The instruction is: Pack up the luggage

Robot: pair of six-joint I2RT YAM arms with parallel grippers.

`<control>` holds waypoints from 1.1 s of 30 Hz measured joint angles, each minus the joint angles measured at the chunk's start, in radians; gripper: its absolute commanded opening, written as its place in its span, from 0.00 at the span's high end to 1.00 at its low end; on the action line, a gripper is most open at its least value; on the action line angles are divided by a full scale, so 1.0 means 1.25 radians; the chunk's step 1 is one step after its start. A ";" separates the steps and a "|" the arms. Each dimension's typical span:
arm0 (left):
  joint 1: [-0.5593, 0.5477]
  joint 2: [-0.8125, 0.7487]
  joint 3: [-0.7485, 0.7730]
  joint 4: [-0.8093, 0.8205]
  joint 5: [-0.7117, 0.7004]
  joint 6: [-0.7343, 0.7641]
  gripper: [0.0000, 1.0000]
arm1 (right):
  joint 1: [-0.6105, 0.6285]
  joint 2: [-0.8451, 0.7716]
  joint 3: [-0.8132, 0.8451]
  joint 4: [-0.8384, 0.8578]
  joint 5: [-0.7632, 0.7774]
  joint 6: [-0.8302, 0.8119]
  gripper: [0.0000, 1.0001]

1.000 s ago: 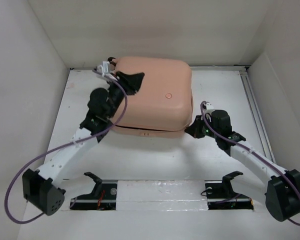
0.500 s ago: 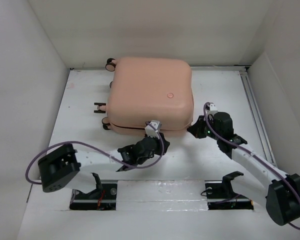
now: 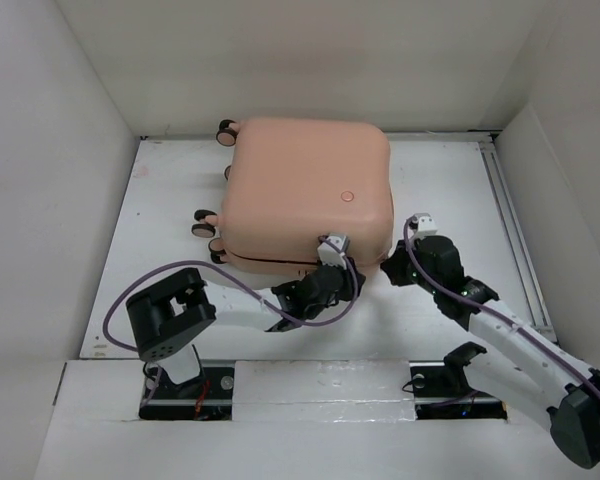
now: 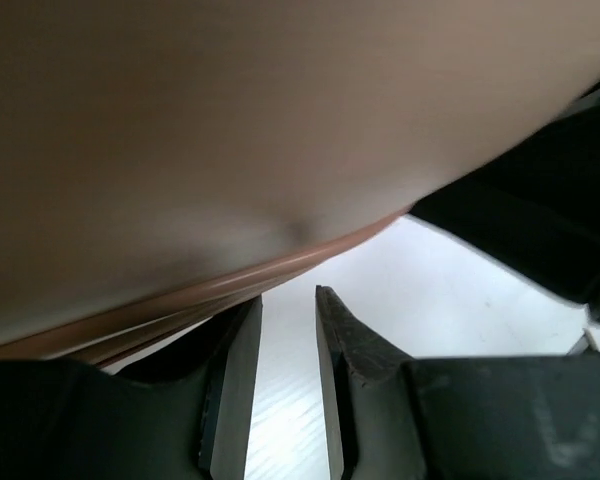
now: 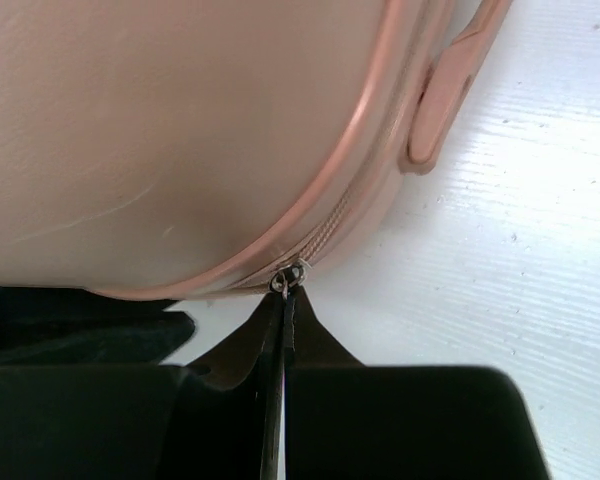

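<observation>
The pale pink luggage (image 3: 305,185) lies closed on the white table, its round button mark (image 3: 347,198) facing up and its wheels (image 3: 202,222) to the left. My right gripper (image 3: 389,268) is at its front right corner. In the right wrist view the gripper (image 5: 283,292) is shut on the metal zipper pull (image 5: 291,279) at the luggage's seam (image 5: 180,130). My left gripper (image 3: 352,284) is low at the front edge. In the left wrist view it (image 4: 288,292) is slightly open and empty, just under the shell (image 4: 230,130).
White walls enclose the table on three sides. A metal rail (image 3: 505,220) runs along the right. Two black stands (image 3: 465,365) (image 3: 190,375) sit by the arm bases at the front. The luggage's pink side handle (image 5: 440,100) shows beside the zipper.
My left arm has swung from the luggage's back left corner round to its front edge. The luggage has shifted slightly right. My right gripper has stayed at the front right corner.
</observation>
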 measured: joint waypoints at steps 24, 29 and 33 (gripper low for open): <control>0.048 -0.062 -0.069 0.043 0.098 -0.034 0.25 | 0.280 0.042 0.071 -0.052 0.287 0.007 1.00; 0.062 -0.332 -0.186 -0.056 0.006 -0.073 0.03 | 0.257 0.043 0.071 -0.047 0.229 0.008 1.00; 0.153 -0.527 -0.199 -0.173 -0.073 -0.167 0.00 | 0.240 0.042 0.071 -0.046 0.202 0.007 1.00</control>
